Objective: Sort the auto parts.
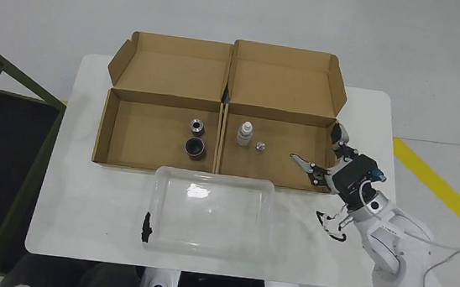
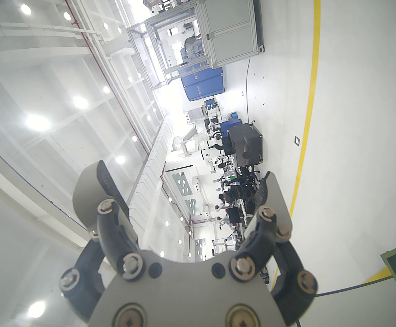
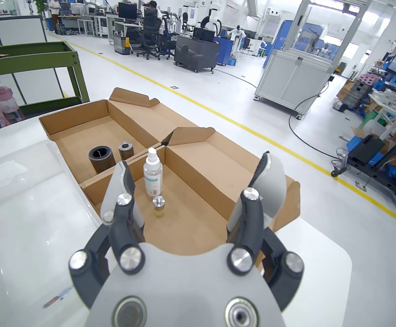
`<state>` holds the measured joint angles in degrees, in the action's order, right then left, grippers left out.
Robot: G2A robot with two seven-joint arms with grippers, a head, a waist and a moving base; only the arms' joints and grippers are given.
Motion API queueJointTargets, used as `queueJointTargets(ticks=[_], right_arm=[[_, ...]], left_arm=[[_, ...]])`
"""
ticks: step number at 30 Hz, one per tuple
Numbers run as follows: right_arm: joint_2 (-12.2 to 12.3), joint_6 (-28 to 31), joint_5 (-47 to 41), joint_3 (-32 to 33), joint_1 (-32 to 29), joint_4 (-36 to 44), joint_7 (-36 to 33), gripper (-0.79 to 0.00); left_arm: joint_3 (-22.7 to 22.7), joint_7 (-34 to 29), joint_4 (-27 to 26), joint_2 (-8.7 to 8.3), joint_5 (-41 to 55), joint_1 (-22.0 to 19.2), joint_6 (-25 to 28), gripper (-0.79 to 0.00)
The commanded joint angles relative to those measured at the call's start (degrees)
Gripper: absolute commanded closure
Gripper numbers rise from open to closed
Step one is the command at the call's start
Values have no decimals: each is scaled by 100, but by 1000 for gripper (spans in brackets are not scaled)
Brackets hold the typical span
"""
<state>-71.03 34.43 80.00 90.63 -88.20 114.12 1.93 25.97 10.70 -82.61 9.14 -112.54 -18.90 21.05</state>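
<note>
Tray (image 1: 214, 218) sits on the table (image 1: 79, 212), and everything keys off it. Just behind the tray, two boxes side by side. Left box (image 1: 142, 134) holds the big cylinder (image 1: 195, 147), with the small cylinder (image 1: 195, 126) farther back. Right box (image 1: 293, 142) holds a bottle (image 1: 246, 133), cap (image 1: 261, 145) beside it. Right gripper (image 1: 316, 146) hangs behind the tray's right corner, over the right box.

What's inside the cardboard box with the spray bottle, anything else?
The spray bottle and a small metal-capped cylinder, standing apart. The open right gripper covers the box floor nearest it.
</note>
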Motion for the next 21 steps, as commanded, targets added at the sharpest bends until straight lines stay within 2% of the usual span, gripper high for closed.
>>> queueJointTargets(ticks=[1, 9, 13, 15, 21], right_arm=[[13, -25, 14, 89, -146, -31, 114, -686], [47, -322, 57, 422, -694, -130, 695, -699], [54, -524, 83, 551, -937, -178, 986, -727], [63, -523, 122, 595, -1024, -203, 1082, -779], [80, -673, 266, 689, -1206, -304, 1330, -785]], left_arm=[[0, 0, 0, 0, 0, 0, 0, -785], [0, 0, 0, 0, 0, 0, 0, -785], [0, 0, 0, 0, 0, 0, 0, -785], [0, 0, 0, 0, 0, 0, 0, -785], [0, 0, 0, 0, 0, 0, 0, -785]])
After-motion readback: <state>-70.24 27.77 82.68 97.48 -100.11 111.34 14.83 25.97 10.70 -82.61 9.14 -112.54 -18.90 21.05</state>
